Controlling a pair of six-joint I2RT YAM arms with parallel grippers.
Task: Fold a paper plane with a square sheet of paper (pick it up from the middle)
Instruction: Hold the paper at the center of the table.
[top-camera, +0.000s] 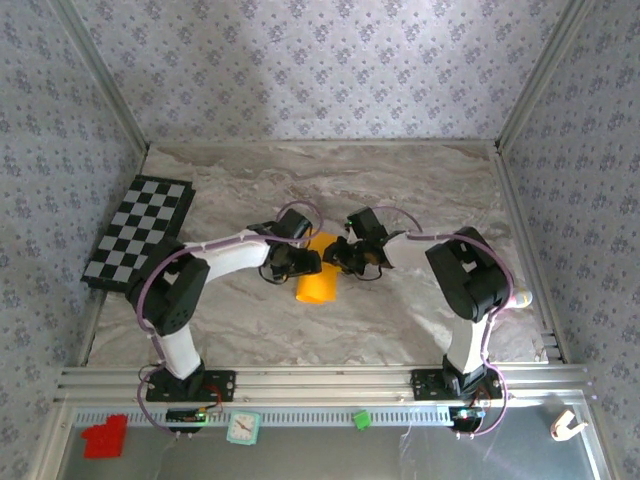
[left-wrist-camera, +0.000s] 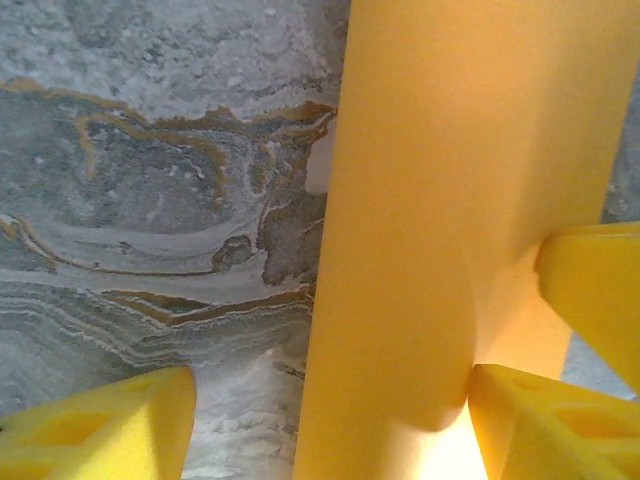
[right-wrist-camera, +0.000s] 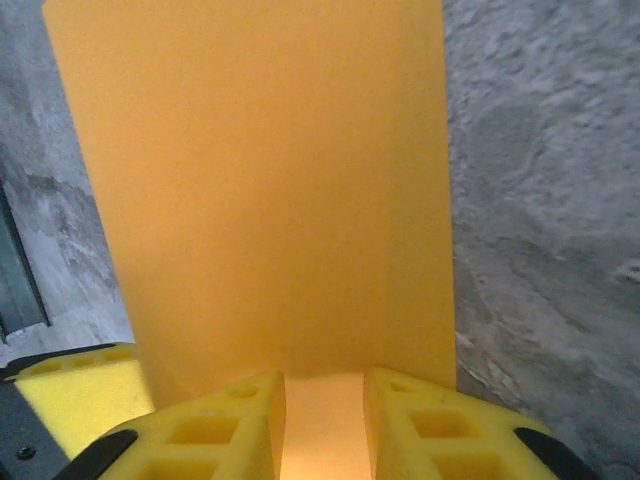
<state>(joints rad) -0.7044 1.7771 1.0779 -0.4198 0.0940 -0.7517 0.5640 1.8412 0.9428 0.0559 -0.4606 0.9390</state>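
Down at the middle of the table, we've got the left gripper (top-camera: 297, 263) with its jaws spread either side of the orange paper (top-camera: 318, 286). In the left wrist view one finger (left-wrist-camera: 95, 430) sits clear of the sheet with marble showing in the gap and the other touches its edge, so that one's loose and not gripping anything. Facing it from the opposite side is the right gripper (top-camera: 347, 258), fingers (right-wrist-camera: 210, 435) only narrowly apart with paper showing in the slot. We honestly can't tell if it's pinching or just sitting over it. Paper's folded into a long strip lying on the marble table (top-camera: 420, 190) between both wrists. Each arm rises from its base, elbow bowed outward, forearm reaching inward, wrist tipped down.
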